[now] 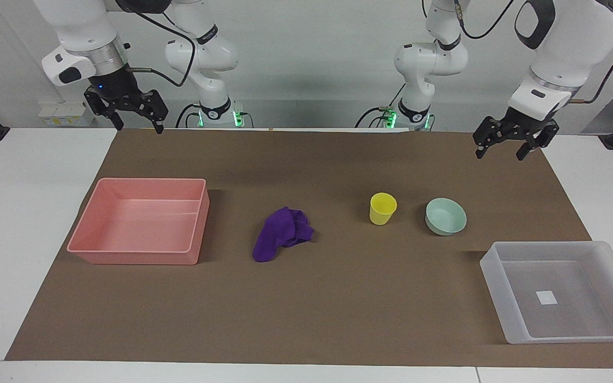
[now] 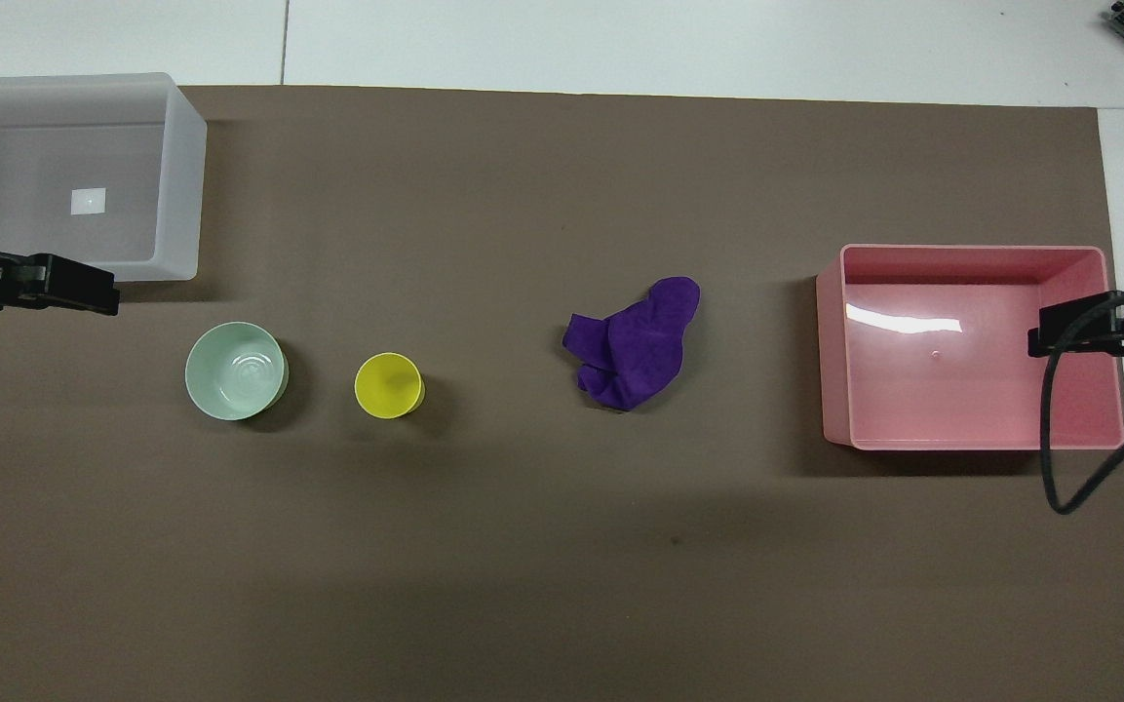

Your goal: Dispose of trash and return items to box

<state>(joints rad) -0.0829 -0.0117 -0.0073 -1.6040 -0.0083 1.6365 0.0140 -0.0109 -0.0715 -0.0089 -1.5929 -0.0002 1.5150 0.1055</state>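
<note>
We see a brown mat on a white table, and all the clock directions here are read in the overhead view. At the middle lies the purple rag, wrinkly and flat on the mat, touching nothing. At 3 o'clock from the rag sits the pink tray, and we see nothing inside it, only a shine on its bottom. At 9 o'clock from the rag stands the yellow cup, upright with its mouth up, and nothing shows in it. Just past the cup, again at 9 o'clock, sits the mint-green bowl, also with nothing in it and apart from the cup. At 11 o'clock from the bowl rests the clear box, holding only a small white sticker on its bottom. The left gripper hangs in the air over the mat's edge with its fingers spread apart, holding nothing. The right gripper hangs over the pink tray, fingers spread too, holding nothing.
</note>
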